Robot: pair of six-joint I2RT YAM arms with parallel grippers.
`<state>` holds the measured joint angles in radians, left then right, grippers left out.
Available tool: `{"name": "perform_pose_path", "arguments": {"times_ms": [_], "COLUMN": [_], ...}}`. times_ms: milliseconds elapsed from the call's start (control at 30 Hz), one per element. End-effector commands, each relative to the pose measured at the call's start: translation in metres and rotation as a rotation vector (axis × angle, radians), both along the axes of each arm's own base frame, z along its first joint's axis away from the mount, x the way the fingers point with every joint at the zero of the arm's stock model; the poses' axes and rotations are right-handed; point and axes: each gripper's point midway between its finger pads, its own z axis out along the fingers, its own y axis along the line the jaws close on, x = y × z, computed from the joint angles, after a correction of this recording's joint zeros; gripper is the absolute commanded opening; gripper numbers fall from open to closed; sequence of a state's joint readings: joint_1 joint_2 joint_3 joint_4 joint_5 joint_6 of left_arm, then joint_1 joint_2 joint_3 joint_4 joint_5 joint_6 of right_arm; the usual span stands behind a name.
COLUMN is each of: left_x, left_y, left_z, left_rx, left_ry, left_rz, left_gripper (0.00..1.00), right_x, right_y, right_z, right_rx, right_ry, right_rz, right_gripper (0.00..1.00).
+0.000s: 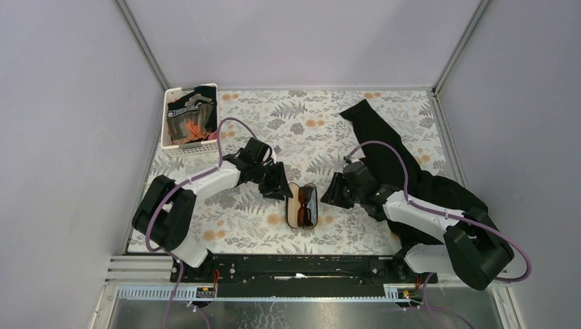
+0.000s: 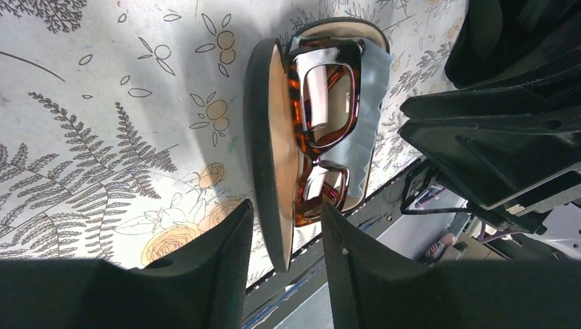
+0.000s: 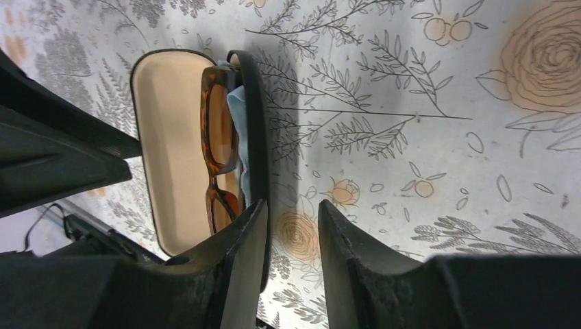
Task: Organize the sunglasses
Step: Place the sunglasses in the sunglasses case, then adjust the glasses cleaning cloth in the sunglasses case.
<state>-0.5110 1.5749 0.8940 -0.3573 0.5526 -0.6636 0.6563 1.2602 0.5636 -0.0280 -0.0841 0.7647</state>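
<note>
I see sunglasses point(image 1: 306, 204) in the open case point(image 1: 292, 211) on a blue cloth point(image 2: 370, 123), mid-table | left gripper point(image 1: 279, 187) at case's 10 o'clock, narrow gap, empty | right gripper point(image 1: 331, 192) at 3 o'clock, narrow gap, empty

Bright, even overhead light casts soft shadows on the table point(image 2: 103, 137), with white glare on the sunglasses point(image 2: 325, 133) lenses.
</note>
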Motion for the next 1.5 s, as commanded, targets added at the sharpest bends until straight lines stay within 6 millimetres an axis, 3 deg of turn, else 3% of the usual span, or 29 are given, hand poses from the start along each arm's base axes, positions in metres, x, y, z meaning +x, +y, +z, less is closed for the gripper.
{"name": "perform_pose_path", "arguments": {"times_ms": [0,567,1133,1467], "left_x": [-0.001,-0.003,-0.005,-0.006], "left_y": [-0.005,0.010,0.003,0.001], "left_z": [0.008,-0.009,-0.022,-0.022], "left_rx": [-0.037,0.020,-0.036,-0.047], "left_ry": [-0.029,-0.040,0.003,0.012], "left_rz": [-0.005,0.059,0.051,0.042], "left_gripper": [0.45,0.40,0.28,0.28], "right_x": [0.008,0.003,0.001,0.005], "right_y": [0.020,0.036,0.036,0.027], "right_z": [0.021,0.018,0.005,-0.006], "right_rx": [0.168,0.274,0.280,0.196], "right_ry": [-0.043,-0.007,0.021,0.010], "right_rz": [0.009,0.048,0.032,0.022], "right_gripper": [0.40,0.39,0.32,0.31]}}
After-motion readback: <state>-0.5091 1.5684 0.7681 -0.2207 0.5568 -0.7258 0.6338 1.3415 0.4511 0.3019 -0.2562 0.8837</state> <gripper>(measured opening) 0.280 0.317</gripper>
